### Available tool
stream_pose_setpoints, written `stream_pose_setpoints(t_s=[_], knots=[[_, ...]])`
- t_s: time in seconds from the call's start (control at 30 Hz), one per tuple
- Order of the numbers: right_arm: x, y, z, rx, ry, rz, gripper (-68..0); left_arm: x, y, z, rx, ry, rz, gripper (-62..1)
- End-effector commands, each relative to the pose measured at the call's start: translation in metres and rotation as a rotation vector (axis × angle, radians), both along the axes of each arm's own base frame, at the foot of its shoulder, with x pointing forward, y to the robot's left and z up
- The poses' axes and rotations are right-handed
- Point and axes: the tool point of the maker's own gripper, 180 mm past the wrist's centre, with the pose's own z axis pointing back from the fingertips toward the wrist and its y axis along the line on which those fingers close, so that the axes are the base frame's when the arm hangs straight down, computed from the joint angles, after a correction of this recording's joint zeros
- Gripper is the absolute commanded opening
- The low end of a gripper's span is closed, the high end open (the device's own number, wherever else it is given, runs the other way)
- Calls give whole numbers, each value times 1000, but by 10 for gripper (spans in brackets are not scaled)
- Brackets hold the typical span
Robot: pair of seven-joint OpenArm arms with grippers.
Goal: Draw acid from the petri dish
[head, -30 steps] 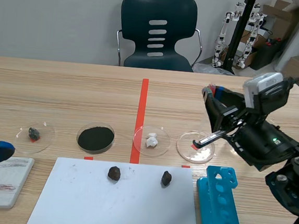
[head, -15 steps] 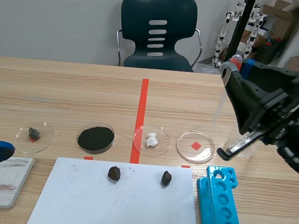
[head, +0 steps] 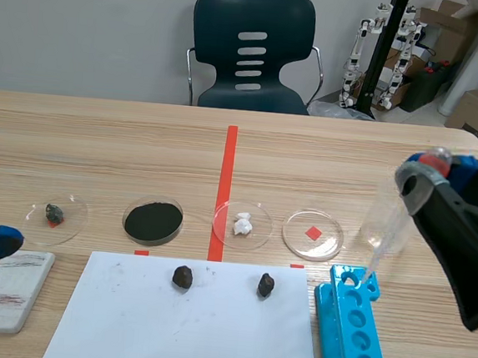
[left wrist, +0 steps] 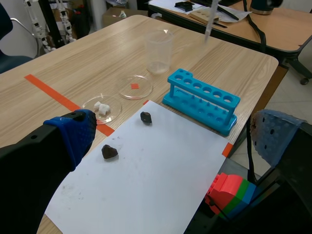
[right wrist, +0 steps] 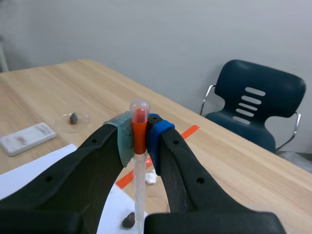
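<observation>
Right gripper (right wrist: 139, 139) pinches clear plastic pipette (right wrist: 140, 185) at red bulb, held tip-down, likely for suction control; clear round petri dish (head: 312, 234) sits apart.

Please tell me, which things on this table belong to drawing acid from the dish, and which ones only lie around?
For the job:
pipette, held in the right gripper
clear petri dish over the red square

Lying about:
beaker
blue tube rack
white paper with dark stones
black powder dish
white tile
</observation>
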Motion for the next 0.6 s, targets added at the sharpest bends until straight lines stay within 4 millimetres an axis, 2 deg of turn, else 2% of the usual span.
stream_pose_setpoints(t_s=[0.0, 0.23, 0.57], knots=[[-3, -1, 6, 25, -11, 8, -624, -1, -2, 5, -31, -3, 7, 14], [-15, -7, -4, 2, 49, 1, -624, -1, -2, 5, -31, -3, 7, 14], [-15, -8, -4, 0, 50, 0, -624, -1, -2, 5, -31, -3, 7, 14]])
